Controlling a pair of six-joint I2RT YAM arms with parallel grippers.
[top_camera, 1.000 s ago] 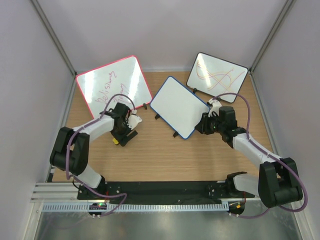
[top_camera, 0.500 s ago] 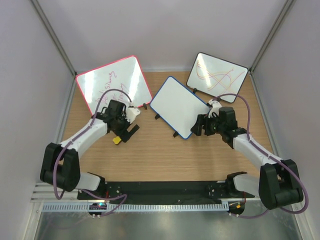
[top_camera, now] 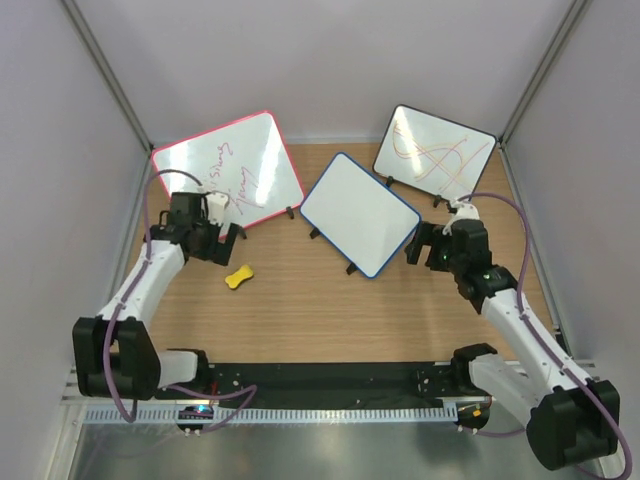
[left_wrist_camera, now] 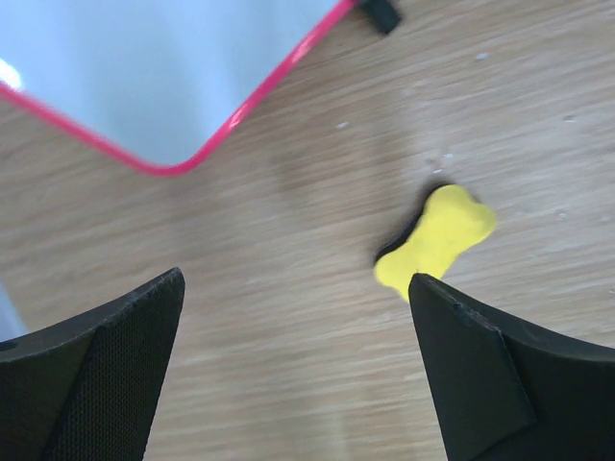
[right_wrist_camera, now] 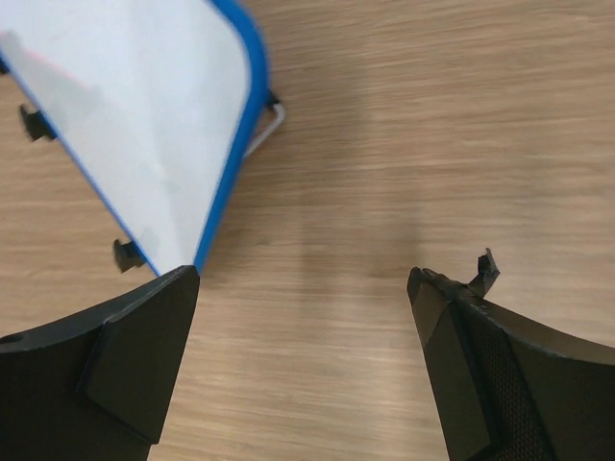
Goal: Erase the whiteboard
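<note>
The blue-framed whiteboard (top_camera: 358, 213) stands tilted on small black feet at the table's middle, and its face shows plain white from above. In the right wrist view its blue-edged corner (right_wrist_camera: 144, 125) fills the upper left. My right gripper (top_camera: 424, 247) (right_wrist_camera: 304, 272) is open just right of the board, apart from it, with only bare wood between its fingers. A yellow bone-shaped eraser (top_camera: 238, 277) (left_wrist_camera: 437, 238) lies loose on the wood. My left gripper (top_camera: 222, 243) (left_wrist_camera: 296, 279) is open, up and to the left of the eraser, holding nothing.
A larger pink-framed board (top_camera: 228, 170) (left_wrist_camera: 144, 67) with red handwriting leans at the back left, close behind my left gripper. A black-framed board (top_camera: 435, 153) with orange and red scribbles stands at the back right. Grey walls enclose the table.
Left gripper opened, left the yellow eraser on the table and drew back to the left. Right gripper opened at the blue board's right edge and pulled away to the right.
</note>
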